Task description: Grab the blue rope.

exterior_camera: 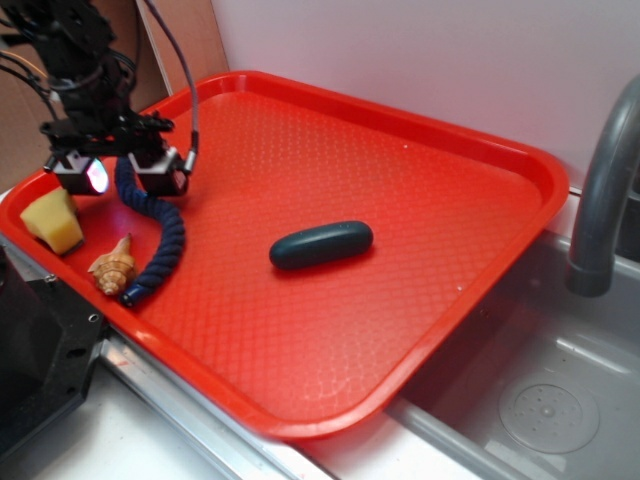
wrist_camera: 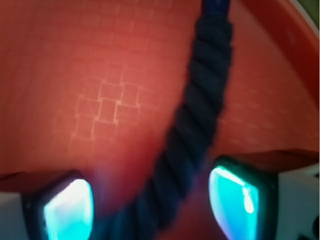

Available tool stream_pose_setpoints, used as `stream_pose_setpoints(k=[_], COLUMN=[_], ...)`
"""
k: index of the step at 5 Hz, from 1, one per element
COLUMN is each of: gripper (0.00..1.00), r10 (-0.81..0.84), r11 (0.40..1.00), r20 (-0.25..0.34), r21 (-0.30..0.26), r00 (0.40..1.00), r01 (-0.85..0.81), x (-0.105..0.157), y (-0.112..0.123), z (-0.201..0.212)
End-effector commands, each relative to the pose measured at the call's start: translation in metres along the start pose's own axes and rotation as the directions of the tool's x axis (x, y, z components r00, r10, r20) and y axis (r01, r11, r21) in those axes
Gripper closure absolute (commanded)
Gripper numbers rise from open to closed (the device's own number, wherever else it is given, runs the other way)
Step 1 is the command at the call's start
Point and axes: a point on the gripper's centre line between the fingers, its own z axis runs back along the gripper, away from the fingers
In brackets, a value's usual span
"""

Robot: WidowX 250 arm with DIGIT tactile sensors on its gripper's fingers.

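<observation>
1. Red tray (exterior_camera: 330, 340): biggest item, lies under the tool and carries everything; its near right corner juts over a grey sink (exterior_camera: 540, 390), faucet (exterior_camera: 600, 190) on the far side from the tool.
2. Tool (exterior_camera: 122, 172): low over the tray's left corner, jaws wide, straddling the rope's upper end. In the wrist view both lit pads (wrist_camera: 67, 210) show a gap to the rope, so no squeeze seen.
3. Blue rope (exterior_camera: 163, 235): dark twisted cord, starts between the tool's fingers, curves away toward the tray's front rim; capped end rests just past the shell. Wrist view: rope (wrist_camera: 195, 125) runs btwn the pads and up out of frame.
4. Dark teal capsule (exterior_camera: 321, 244): well apart from the tool, mid-tray.
5. Yellow sponge piece (exterior_camera: 55, 220): just beside the tool, by the rim.
6. Shell (exterior_camera: 112, 266): near the tool, beside the rope's far end.
</observation>
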Motion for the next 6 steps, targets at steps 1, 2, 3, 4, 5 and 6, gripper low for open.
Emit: stream_pose_setpoints(k=[1, 2, 3, 4, 5, 6], gripper=[1.0, 1.0, 1.0, 1.0, 1.0, 1.0], r10=[-0.047, -0.108, -0.287, -0.423, -0.554, -0.623], r11=[0.998, 0.993, 0.957, 0.906, 0.828, 0.776], r20=[-0.014, -0.012, -0.032, -0.022, 0.036, 0.096], r21=[0.04, 0.046, 0.032, -0.037, -0.084, -0.05], r00=[0.999, 0.994, 0.957, 0.906, 0.832, 0.776], r01=[0.047, 0.108, 0.288, 0.422, 0.555, 0.629], x=[-0.001, -0.001, 0.002, -0.008, -0.032, -0.037], y=[0.003, 0.002, -0.011, -0.026, -0.059, -0.087], z=[-0.008, -0.001, 0.025, 0.075, 0.129, 0.178])
